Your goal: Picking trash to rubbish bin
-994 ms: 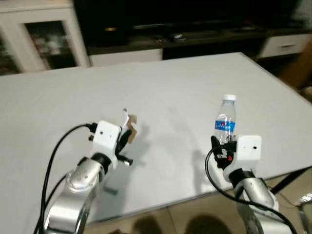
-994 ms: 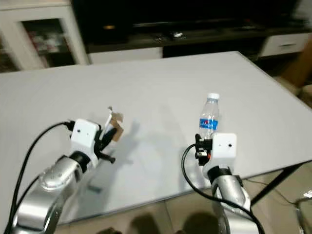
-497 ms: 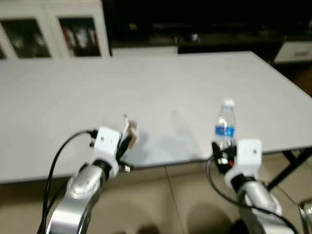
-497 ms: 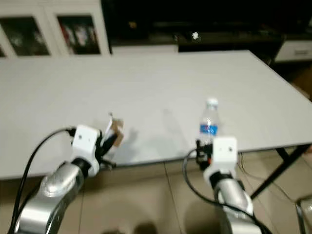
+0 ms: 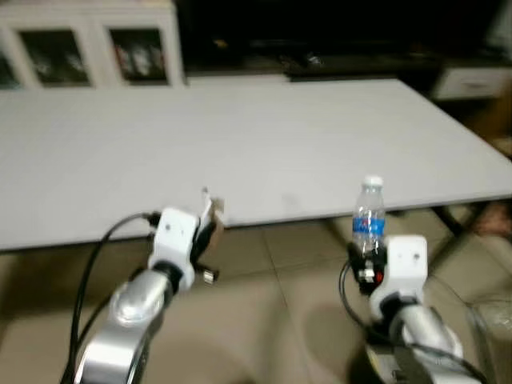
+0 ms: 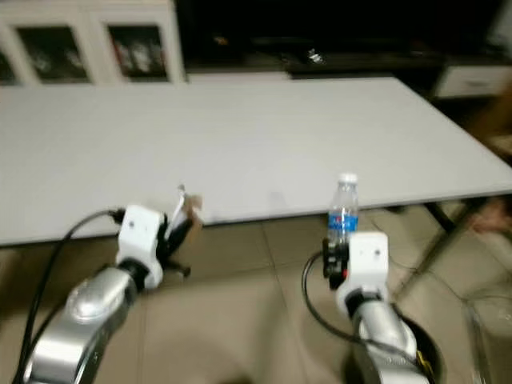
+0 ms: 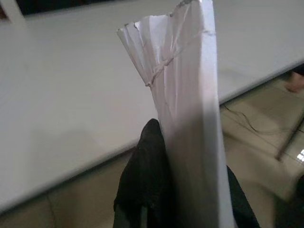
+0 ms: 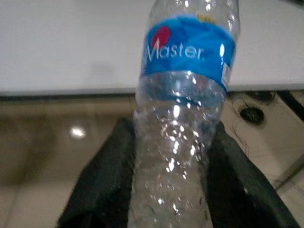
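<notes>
Item 1: left gripper (image 5: 210, 226), raised over the tiled floor (image 5: 264, 320) just near of the desk (image 5: 240, 144) edge. Its fingers (image 7: 147, 180) are pinching a torn piece of white paper (image 7: 190, 118), which is standing upright between them; a brown scrap is showing at its side in the head views.

Item 2: right gripper (image 5: 366, 254), raised on the right, also over the floor near the desk's near edge. Its fingers (image 8: 102, 185) are clamping the lower body of a clear plastic bottle (image 5: 370, 218), white cap up, blue label reading "Master".

Item 3: white desk, lying far of both grippers.

Item 4: white cabinet (image 5: 88, 48) with glass doors, standing at far left; dark low unit beside it.
</notes>
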Robot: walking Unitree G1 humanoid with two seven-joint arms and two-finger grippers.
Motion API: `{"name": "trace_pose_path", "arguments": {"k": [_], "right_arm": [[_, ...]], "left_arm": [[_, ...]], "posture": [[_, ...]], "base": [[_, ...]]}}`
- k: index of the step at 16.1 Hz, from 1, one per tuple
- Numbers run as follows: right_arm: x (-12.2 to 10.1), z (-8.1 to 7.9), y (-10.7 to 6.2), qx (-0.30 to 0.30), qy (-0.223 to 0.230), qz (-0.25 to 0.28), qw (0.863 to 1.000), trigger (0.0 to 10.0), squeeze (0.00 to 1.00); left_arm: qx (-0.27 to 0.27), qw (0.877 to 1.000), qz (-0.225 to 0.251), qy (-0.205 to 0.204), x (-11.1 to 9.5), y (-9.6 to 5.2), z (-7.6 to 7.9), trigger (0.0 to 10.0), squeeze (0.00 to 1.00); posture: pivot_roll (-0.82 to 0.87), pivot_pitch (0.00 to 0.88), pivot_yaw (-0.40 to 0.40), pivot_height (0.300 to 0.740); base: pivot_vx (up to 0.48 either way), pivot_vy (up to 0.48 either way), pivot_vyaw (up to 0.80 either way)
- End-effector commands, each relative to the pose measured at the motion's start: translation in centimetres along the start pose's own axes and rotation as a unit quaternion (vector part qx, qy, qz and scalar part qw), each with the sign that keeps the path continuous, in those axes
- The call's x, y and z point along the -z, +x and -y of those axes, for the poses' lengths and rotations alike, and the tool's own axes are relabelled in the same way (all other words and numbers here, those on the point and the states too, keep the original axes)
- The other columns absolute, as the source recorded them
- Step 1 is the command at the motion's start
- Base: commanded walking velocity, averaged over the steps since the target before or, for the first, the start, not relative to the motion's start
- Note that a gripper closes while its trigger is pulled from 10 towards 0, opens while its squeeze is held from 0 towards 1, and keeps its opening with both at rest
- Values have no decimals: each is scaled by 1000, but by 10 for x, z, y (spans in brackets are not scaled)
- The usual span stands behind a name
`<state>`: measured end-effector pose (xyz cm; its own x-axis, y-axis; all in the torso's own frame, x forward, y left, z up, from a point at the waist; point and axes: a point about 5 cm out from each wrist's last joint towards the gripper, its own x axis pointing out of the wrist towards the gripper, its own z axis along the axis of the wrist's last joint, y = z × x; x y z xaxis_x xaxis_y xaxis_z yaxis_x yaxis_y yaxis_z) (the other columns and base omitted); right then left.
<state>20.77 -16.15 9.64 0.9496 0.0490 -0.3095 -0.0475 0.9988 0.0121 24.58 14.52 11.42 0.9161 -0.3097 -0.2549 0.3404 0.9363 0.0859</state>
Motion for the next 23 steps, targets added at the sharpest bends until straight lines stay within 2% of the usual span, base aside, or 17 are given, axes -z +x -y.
{"name": "trace_pose_path", "arguments": {"k": [1, 5, 8, 9, 11, 13, 14, 16, 21, 23], "right_arm": [[3, 3, 0, 4, -3, -11, 1000, 10000, 0], [18, 6, -1, 9, -4, -44, 999, 10000, 0], [30, 9, -1, 12, -3, -66, 998, 10000, 0], [37, 10, 2, 13, -9, -79, 997, 10000, 0], [41, 11, 4, 12, -9, -85, 996, 10000, 0], [45, 9, 5, 4, -11, -94, 996, 10000, 0], [46, 7, 6, 0, -12, -95, 995, 10000, 0], [47, 6, 8, -3, -12, -97, 995, 10000, 0], [53, 7, 5, 2, -4, -105, 994, 10000, 0], [56, 9, 2, 10, 4, -109, 994, 10000, 0]], "left_arm": [[4, 1000, -11, -3, 2, 0, 3, 10000, 0], [11, 999, -37, -29, 15, -3, 7, 10000, 0], [8, 1000, -24, 10, 21, -2, 8, 10000, 0], [-24, 999, -20, -32, 29, -1, 6, 10000, 0], [-51, 996, -21, -67, 36, -2, 5, 10000, 0], [-76, 996, -22, -49, 42, -3, 5, 10000, 0], [-68, 996, -25, -47, 44, -3, 6, 10000, 0], [-20, 999, -19, -22, 42, -2, 10, 10000, 0], [7, 1000, -14, -1, 41, 1, 8, 10000, 0], [16, 1000, -14, 3, 40, 3, 8, 10000, 0]], "posture": [[-106, 0, -51, 740], [-104, 2, -48, 740], [-105, 6, -44, 740], [-104, 8, -46, 740], [-102, 9, -51, 740], [-95, 11, -63, 740], [-95, 11, -63, 740], [-95, 14, -65, 740], [-107, 13, -45, 740], [-109, 12, -37, 740]], "base": [[0, 0, -800], [0, 0, -800], [0, 0, -800], [0, 0, -800], [0, 0, -800], [0, 0, -800], [0, 0, -800], [0, 0, -800], [0, 0, -800], [0, 321, -800]]}}
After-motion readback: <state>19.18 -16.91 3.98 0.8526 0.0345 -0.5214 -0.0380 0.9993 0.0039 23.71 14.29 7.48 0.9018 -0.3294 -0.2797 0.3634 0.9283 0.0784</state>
